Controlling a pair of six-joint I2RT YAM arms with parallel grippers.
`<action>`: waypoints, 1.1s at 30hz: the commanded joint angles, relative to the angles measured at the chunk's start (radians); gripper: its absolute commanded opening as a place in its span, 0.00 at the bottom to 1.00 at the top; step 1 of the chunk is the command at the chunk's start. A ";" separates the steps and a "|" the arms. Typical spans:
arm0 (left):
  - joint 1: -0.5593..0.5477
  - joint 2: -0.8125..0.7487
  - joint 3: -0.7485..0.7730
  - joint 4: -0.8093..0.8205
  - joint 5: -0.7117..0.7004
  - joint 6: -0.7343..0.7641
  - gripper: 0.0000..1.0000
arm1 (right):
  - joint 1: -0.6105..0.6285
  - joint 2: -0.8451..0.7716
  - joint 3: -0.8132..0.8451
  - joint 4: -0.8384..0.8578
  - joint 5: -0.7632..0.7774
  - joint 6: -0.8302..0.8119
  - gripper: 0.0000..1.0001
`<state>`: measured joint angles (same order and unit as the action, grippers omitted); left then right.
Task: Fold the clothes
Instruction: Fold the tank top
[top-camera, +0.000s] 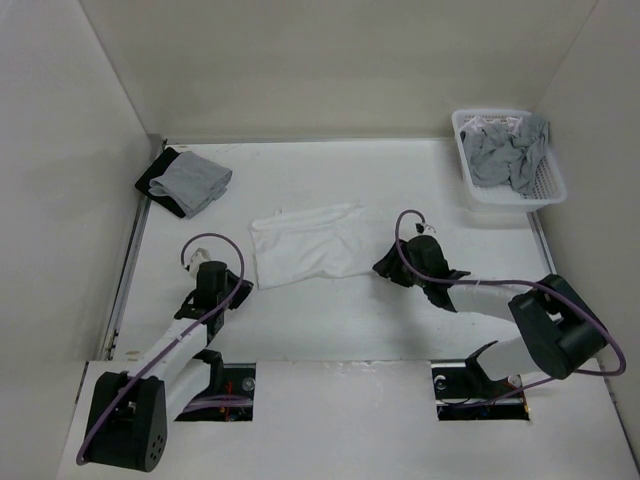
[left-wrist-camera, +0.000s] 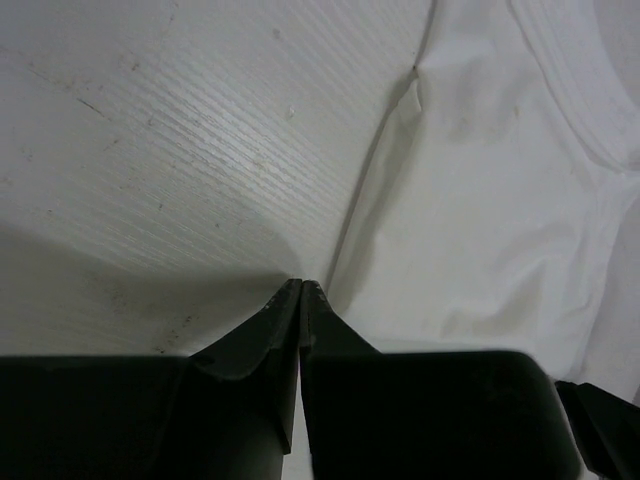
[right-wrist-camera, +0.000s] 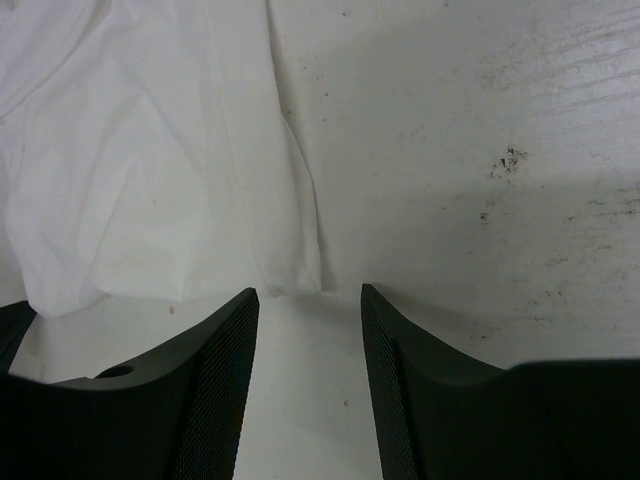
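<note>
The clothes (top-camera: 308, 245) are one white sleeveless top, lying flat in a rough rectangle mid-table. My left gripper (top-camera: 238, 283) sits low just off its near-left corner. In the left wrist view the left gripper (left-wrist-camera: 302, 285) is shut with nothing between its tips, and the white fabric (left-wrist-camera: 480, 200) starts just right of them. My right gripper (top-camera: 379, 268) is at the top's near-right edge. In the right wrist view the right gripper (right-wrist-camera: 310, 292) stands open and empty over bare table, with the fabric's corner (right-wrist-camera: 150, 180) just ahead and to the left of the fingertips.
A white basket (top-camera: 470, 190) with grey garments (top-camera: 510, 150) stands at the back right. A folded grey garment (top-camera: 192, 180) lies on a black cloth (top-camera: 158, 178) at the back left. White walls enclose the table on three sides.
</note>
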<state>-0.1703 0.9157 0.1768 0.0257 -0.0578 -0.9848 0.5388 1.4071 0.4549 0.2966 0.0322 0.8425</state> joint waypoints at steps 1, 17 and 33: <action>0.013 -0.029 -0.007 0.032 0.039 0.026 0.04 | 0.013 -0.014 0.004 0.056 0.021 0.007 0.50; -0.085 0.020 -0.005 0.025 0.079 0.054 0.32 | 0.014 0.016 0.021 0.067 -0.029 -0.005 0.47; -0.074 -0.060 0.021 -0.116 -0.028 0.048 0.29 | -0.003 0.063 0.021 0.104 -0.025 0.004 0.45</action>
<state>-0.2493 0.8799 0.1715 0.0143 -0.0273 -0.9504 0.5426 1.4788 0.4690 0.3805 0.0029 0.8463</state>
